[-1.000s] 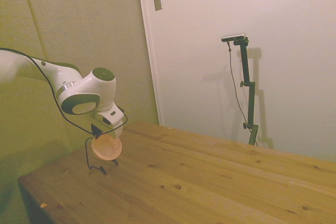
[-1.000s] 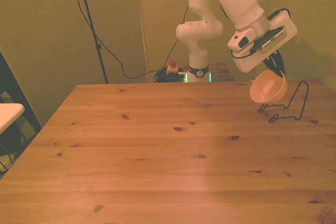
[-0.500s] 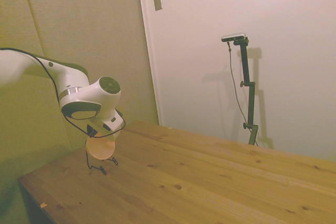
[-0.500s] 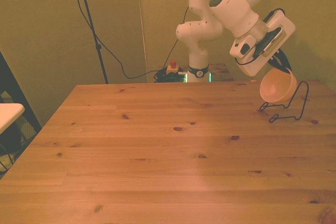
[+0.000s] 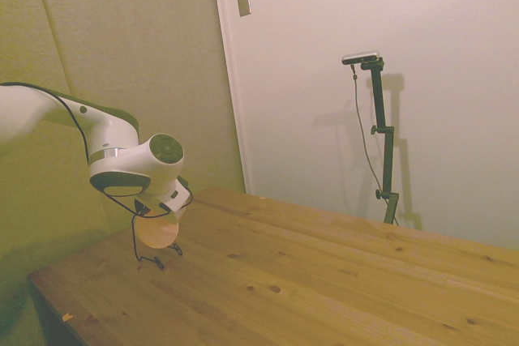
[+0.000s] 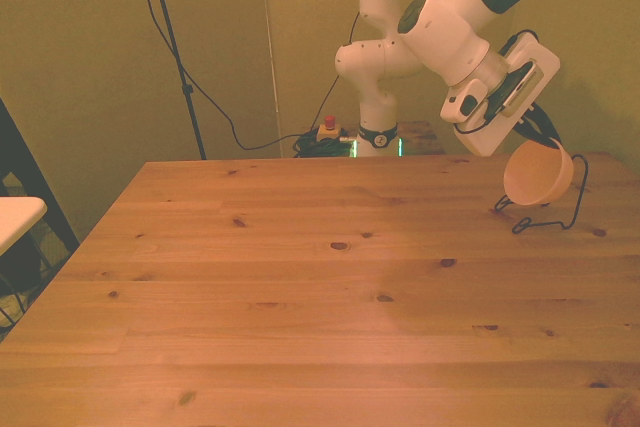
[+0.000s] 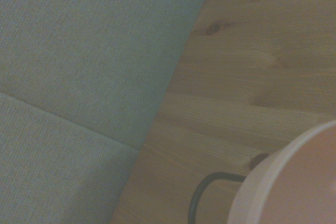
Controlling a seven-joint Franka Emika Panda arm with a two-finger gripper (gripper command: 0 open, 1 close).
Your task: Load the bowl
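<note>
Peach bowl (image 6: 538, 175) (claw (image 6: 535, 130) fingers hidden)

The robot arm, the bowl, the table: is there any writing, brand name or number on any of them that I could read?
None can be read.
The white arm shows no legible label in any view.
The bowl is plain, and so is the wire rack beside it.
The wooden table bears only knots and grain.
The small plate on the wall is blank.
</note>
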